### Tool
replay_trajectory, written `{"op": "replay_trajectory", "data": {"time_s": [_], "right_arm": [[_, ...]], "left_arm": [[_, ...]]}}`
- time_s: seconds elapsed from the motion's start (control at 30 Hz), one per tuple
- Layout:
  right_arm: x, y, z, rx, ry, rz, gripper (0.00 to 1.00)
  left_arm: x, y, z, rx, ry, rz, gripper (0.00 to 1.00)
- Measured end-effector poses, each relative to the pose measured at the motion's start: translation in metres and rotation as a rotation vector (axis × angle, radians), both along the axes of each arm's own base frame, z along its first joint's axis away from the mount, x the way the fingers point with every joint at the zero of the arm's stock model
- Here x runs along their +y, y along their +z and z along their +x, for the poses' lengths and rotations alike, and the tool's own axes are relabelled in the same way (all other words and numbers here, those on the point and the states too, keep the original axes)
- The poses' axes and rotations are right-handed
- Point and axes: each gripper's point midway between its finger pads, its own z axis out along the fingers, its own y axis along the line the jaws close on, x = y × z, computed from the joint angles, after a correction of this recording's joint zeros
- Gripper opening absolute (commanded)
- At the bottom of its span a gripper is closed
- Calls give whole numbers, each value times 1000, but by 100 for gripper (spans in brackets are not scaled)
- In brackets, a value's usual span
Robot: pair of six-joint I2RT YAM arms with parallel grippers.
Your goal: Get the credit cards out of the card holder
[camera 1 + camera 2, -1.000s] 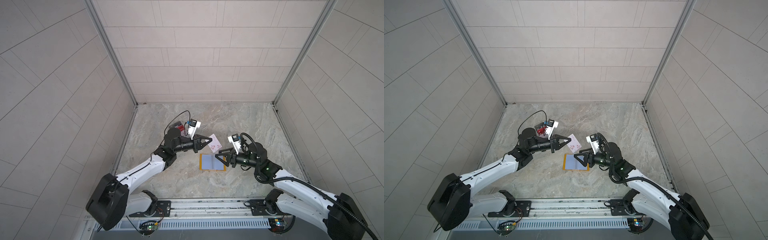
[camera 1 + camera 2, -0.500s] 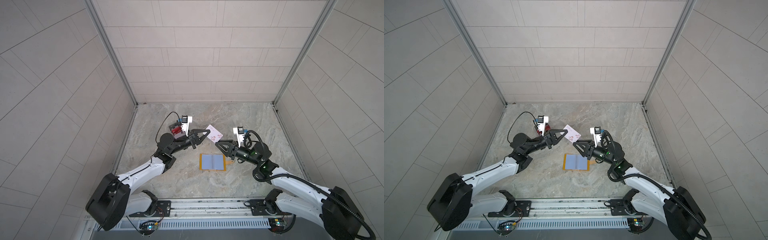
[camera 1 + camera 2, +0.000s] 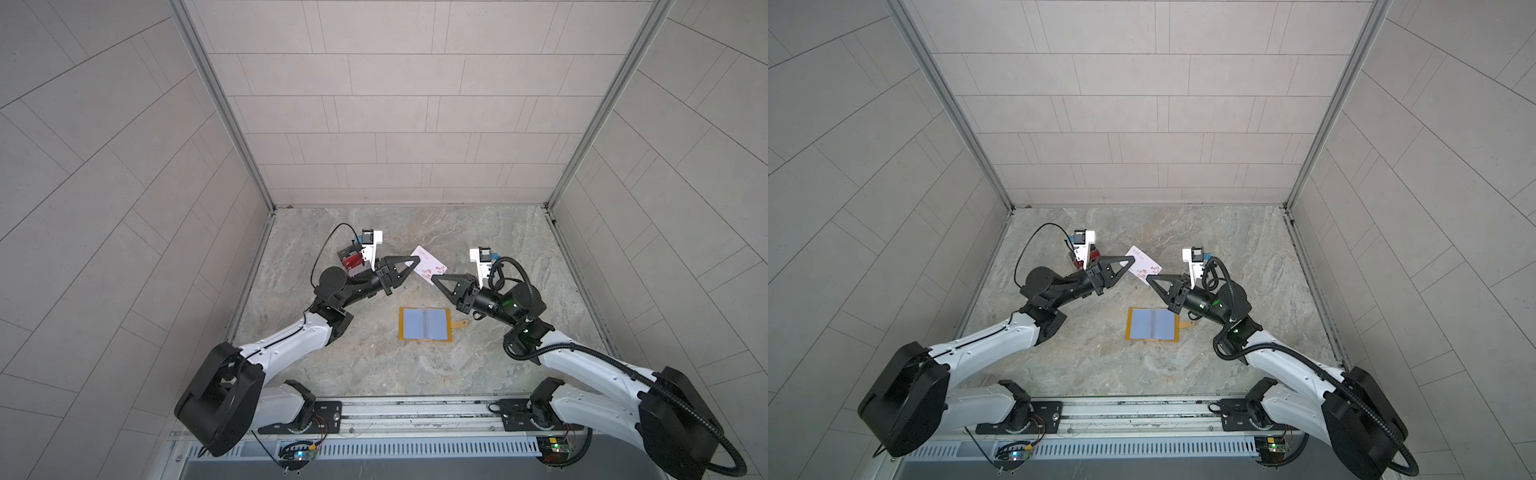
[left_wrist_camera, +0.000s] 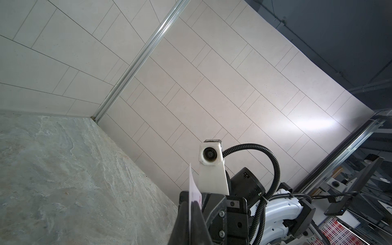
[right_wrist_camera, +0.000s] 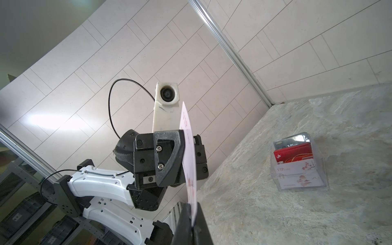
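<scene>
The right gripper (image 3: 434,278) is closed on a pale card (image 3: 430,265), pinching its near edge between the fingertips. The card is off the table (image 3: 374,365) and spans the gap to the left gripper (image 3: 417,260). Its far edge sits between that gripper's jaws, but I cannot tell whether they press on it. Its face carries "VIP" lettering and pink blossoms.

Below the right gripper, toward the robot's base and well apart from both grippers, the holder (image 3: 411,324) lies open and flat. Its bluish sleeves face up and the strap tab sticks out on the right arm's side.

Behind the left gripper, just beside that arm's wrist, stands a clear box (image 5: 301,180). It holds red cards (image 5: 294,151), a black card (image 5: 290,142) behind them and 2 pale ones in front.
</scene>
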Motion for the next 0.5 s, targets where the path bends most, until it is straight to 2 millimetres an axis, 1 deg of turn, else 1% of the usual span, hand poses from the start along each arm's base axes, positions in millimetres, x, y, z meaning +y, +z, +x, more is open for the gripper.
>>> {"op": "replay_trajectory", "data": {"time_s": [0.03,0.1,0.17,0.2,0.23,0.3,0.4,0.47,0.5], "right_arm": [[0,0,0,-3,0,-3,0],[1,-2,-1,-4,4,-29,0],[3,-5,-3,-6,17,-72,0],[4,-5,-4,-8,25,-97,0],[5,-5,-5,-13,34,-121,0],[9,-3,-9,-30,64,-185,0],[12,-1,-16,-58,111,-270,0],[15,-4,-22,-67,155,-315,0],[17,-7,-26,-69,188,-335,0]], "left_arm": [[0,-4,1,4,3,22,31],[2,-15,6,11,29,97,40],[6,-21,10,0,56,195,47],[10,-20,12,-19,71,254,48],[12,-17,14,-36,80,302,49],[21,-3,18,-97,94,413,49],[29,19,15,-192,72,553,47],[33,22,8,-234,33,637,43],[34,20,4,-244,6,677,41]]}}
